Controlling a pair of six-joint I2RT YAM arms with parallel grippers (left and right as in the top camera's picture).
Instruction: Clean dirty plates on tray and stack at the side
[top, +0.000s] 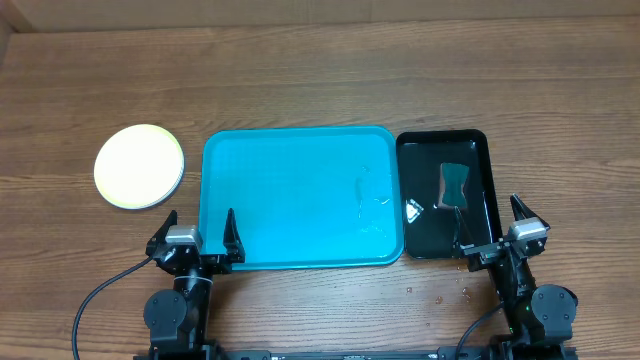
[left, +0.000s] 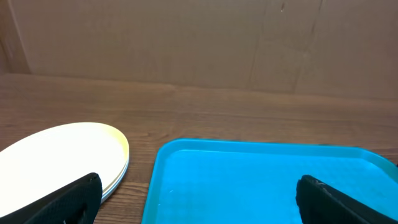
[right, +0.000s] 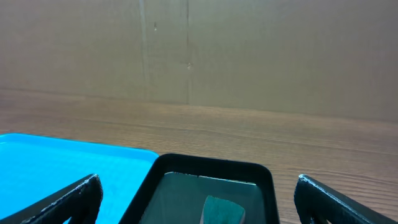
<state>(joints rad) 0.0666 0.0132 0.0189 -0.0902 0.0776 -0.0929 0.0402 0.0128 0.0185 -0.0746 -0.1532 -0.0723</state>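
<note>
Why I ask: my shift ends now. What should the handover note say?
Left gripper: open, empty, near the front left corner of the blue tray.
Right gripper: open, empty, beside the black tray.
Plates: stacked on the table left of the blue tray, yellow-green on top; count unclear.
Sponge: in the black tray.
Done: blue tray holds no plates. Left: apparently nothing.

Under the top plate (top: 139, 165), lower plates (left: 117, 179) show only rims
</note>
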